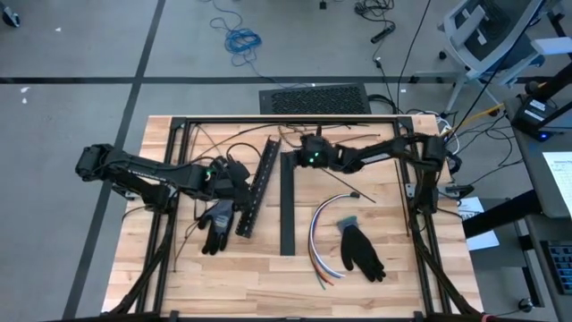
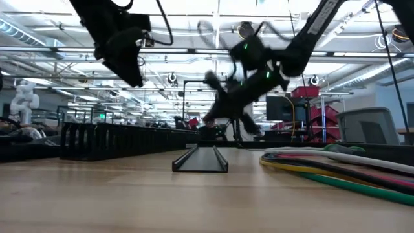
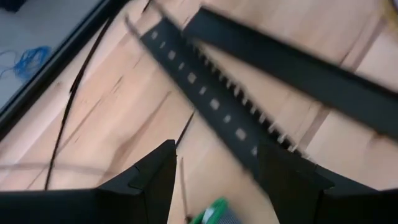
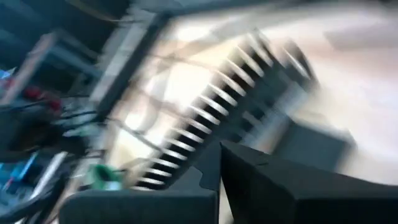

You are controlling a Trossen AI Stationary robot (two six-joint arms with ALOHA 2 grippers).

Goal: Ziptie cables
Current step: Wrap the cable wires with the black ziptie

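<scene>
The cables (image 1: 320,234), a curved bundle of white, orange, blue and green wires, lie flat on the table right of centre and show in the low view (image 2: 336,168). My left gripper (image 1: 234,172) hovers open above the table beside the black slotted strip (image 1: 257,190). In its wrist view (image 3: 217,186) bare wood shows between the fingers and the strip (image 3: 211,106) lies beyond them. My right gripper (image 1: 295,152) is shut and hangs above the far end of the straight black channel (image 1: 287,201). Its wrist view (image 4: 217,168) is blurred, with the slotted strip (image 4: 211,118) ahead.
Two dark gloves lie on the wood, one (image 1: 217,224) below the left gripper and one (image 1: 362,252) beside the cables. A thin black strand (image 1: 344,190) lies above the cables. A black metal frame (image 1: 268,121) borders the table. A blue cord (image 1: 241,40) lies on the floor.
</scene>
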